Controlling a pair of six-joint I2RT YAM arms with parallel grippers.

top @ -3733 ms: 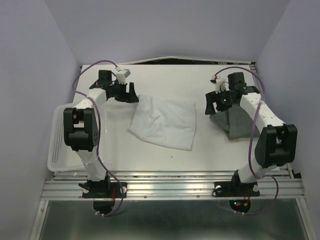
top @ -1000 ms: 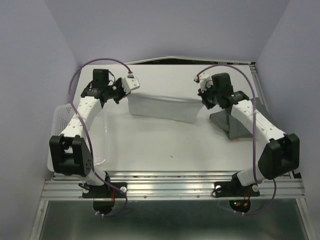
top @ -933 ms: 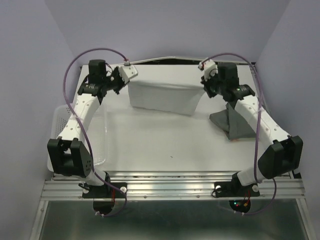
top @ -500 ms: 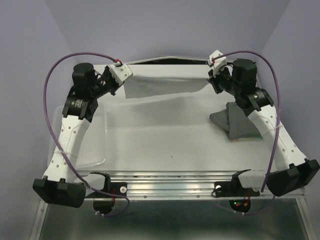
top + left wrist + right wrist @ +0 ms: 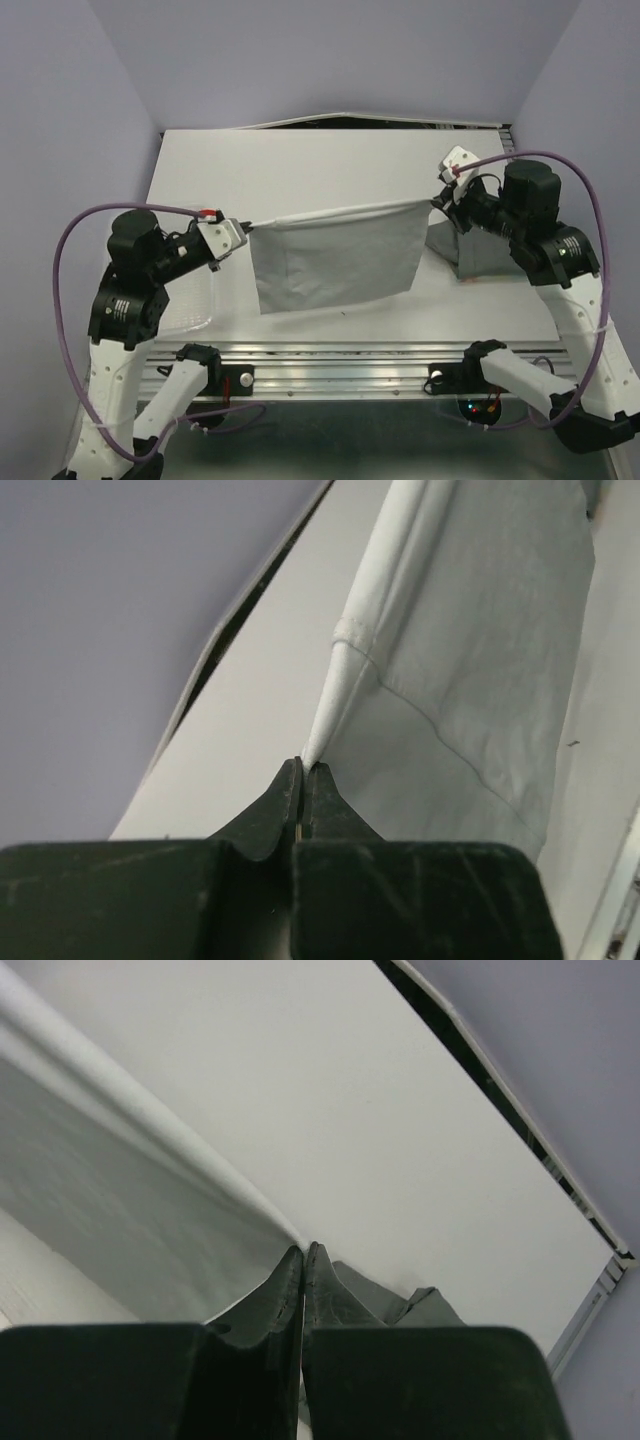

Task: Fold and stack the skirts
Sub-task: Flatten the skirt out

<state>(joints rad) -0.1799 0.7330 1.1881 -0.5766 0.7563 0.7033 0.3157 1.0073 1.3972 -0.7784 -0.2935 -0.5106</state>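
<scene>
The plain white skirt (image 5: 335, 258) hangs stretched in the air over the near half of the table. My left gripper (image 5: 245, 228) is shut on its left top corner and my right gripper (image 5: 432, 203) is shut on its right top corner. In the left wrist view the closed jaws (image 5: 305, 766) pinch the waistband end, and the white skirt (image 5: 470, 660) drops away to the right. In the right wrist view the closed jaws (image 5: 304, 1248) pinch the other corner of the white skirt (image 5: 120, 1190). The grey skirt (image 5: 482, 258) lies folded at the right, just behind my right gripper, with the grey skirt (image 5: 425, 1305) showing below the fingers.
A white slatted basket (image 5: 195, 308) sits at the left table edge, mostly hidden by my left arm. The table's back edge (image 5: 330, 127) meets the purple walls. The metal rail (image 5: 340, 365) runs along the near edge.
Both arms have pulled the white skirt from the far side toward the near edge. It now hangs taut and higher between them, with the arms spread wider.
</scene>
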